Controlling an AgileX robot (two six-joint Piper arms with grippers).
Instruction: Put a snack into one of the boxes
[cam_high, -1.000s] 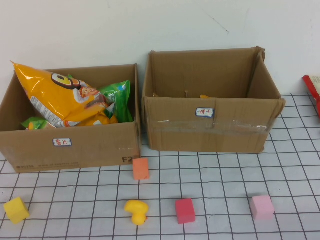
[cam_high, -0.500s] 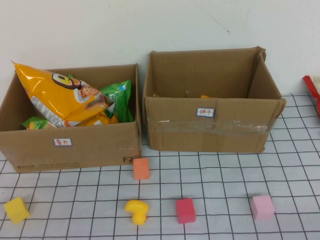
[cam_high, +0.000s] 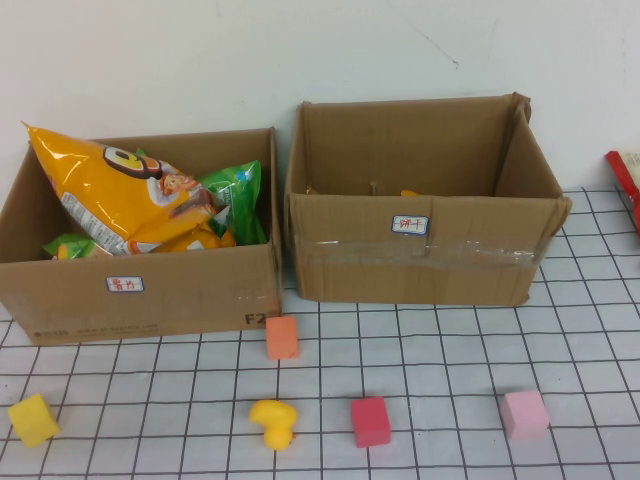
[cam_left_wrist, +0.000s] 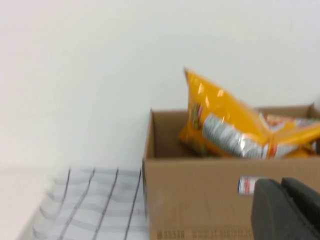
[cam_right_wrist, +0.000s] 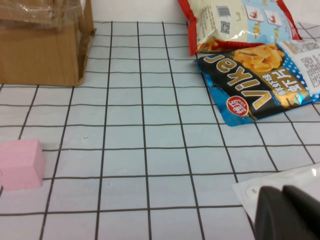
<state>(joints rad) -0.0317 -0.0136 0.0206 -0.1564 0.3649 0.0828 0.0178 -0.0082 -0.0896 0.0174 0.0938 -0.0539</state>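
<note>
Two brown cartons stand at the back in the high view. The wider, lower box (cam_high: 180, 295) on the left holds an orange chip bag (cam_high: 120, 195) and a green bag (cam_high: 238, 195). The taller taped box (cam_high: 420, 265) on the right has something small and yellow at its bottom. Neither gripper shows in the high view. My left gripper (cam_left_wrist: 285, 210) is shut and empty, in front of the wider box (cam_left_wrist: 200, 200) near its label (cam_left_wrist: 246, 185). My right gripper (cam_right_wrist: 285, 215) is shut, well above the table, near a white packet (cam_right_wrist: 265, 187) on it. A blue snack bag (cam_right_wrist: 260, 82) and a red-edged bag (cam_right_wrist: 235, 20) lie beyond it.
Foam blocks lie on the grid mat in front of the boxes: yellow (cam_high: 33, 420), orange (cam_high: 282, 337), a yellow duck shape (cam_high: 273, 422), red (cam_high: 370, 421) and pink (cam_high: 525, 414). The red bag's edge (cam_high: 625, 180) shows at the far right. A white wall stands behind.
</note>
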